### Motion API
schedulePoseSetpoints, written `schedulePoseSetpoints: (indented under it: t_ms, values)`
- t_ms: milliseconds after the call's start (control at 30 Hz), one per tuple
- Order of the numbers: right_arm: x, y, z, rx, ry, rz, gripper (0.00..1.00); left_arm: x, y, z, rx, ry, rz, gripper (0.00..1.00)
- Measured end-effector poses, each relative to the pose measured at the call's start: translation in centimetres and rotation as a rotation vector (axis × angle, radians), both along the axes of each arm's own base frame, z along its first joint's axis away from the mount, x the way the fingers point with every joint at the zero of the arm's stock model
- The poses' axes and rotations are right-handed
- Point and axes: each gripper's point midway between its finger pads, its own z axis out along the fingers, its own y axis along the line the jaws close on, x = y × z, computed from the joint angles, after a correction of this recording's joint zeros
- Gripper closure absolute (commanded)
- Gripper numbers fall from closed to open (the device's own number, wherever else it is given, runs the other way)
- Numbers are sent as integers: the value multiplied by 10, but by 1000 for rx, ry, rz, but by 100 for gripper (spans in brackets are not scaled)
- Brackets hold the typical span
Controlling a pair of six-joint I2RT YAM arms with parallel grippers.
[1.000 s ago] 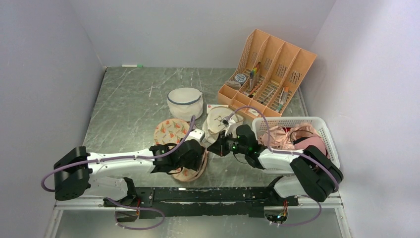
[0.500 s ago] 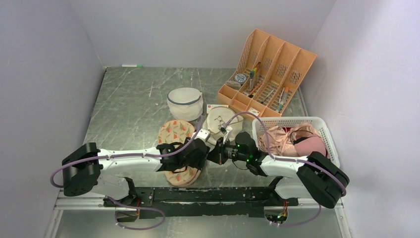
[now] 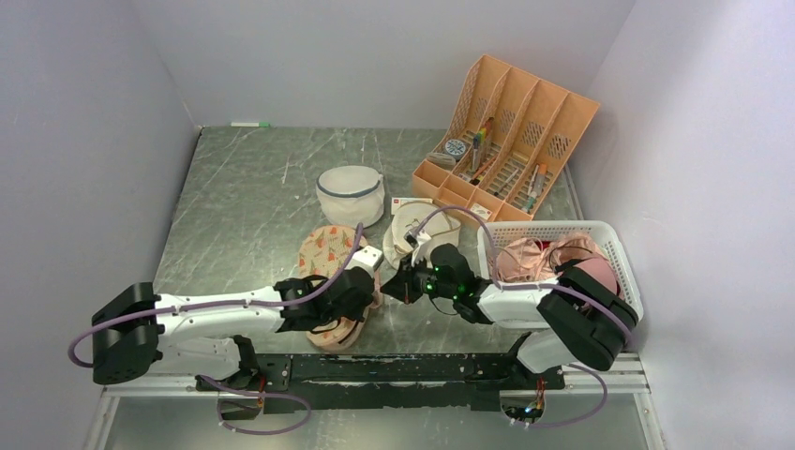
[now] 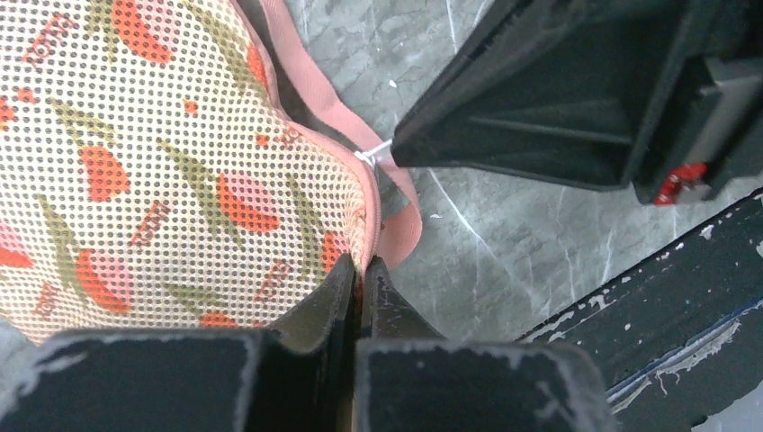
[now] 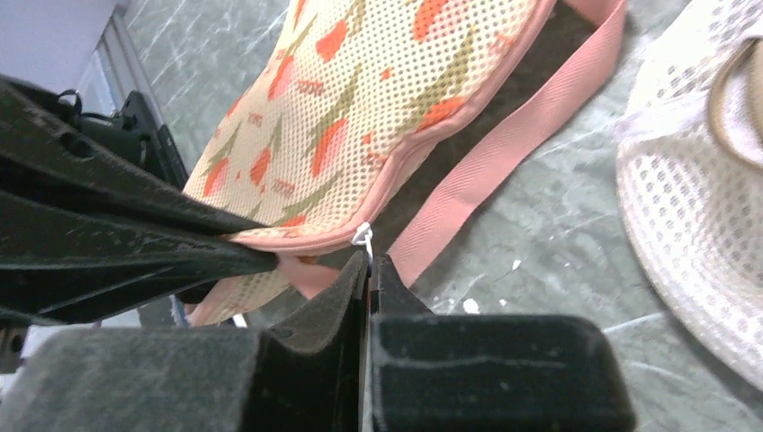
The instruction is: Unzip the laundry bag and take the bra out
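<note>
Now the left tool [image 4: 360,268] pinches the laundry bag [image 4: 162,171] by its pink rim and the right tool [image 5: 369,263] nips the white zip pull [image 5: 362,236], the bag lying on the bench [image 4: 504,225] near its front edge. From above the arms cover much of it. The parted zip shows only a dark sliver [image 5: 504,117], too little to name.

Bright, even, diffuse light from overhead. Soft shadows only, beneath the arms [image 3: 225,314] on the table [image 3: 234,187]. Dull sheen on its grey surface. Sharp throughout from above. Up close at the wrists, slightly soft on the near black fingers [image 4: 315,310], crisp on the bag [image 4: 135,162] mesh and white zip pull [image 5: 362,236].
</note>
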Motion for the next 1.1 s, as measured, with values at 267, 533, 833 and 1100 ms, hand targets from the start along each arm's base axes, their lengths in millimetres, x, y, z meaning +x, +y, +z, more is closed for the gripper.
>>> schedulePoseSetpoints:
  t_ms: [267, 533, 833, 1100]
  values:
    - [37, -7, 1, -32, -22, -131, 100, -2, 3, 12, -49, -18, -6, 93]
    - [65, -28, 0, -31, -1, -210, 100, -4, 2, 11, -75, -6, 3, 48]
    - [32, -14, 8, 81, 27, -75, 100, -9, 14, 18, -46, 8, 7, 11]
    - [-9, -2, 19, 136, 40, 14, 100, 12, -5, 44, -43, -56, 45, 18]
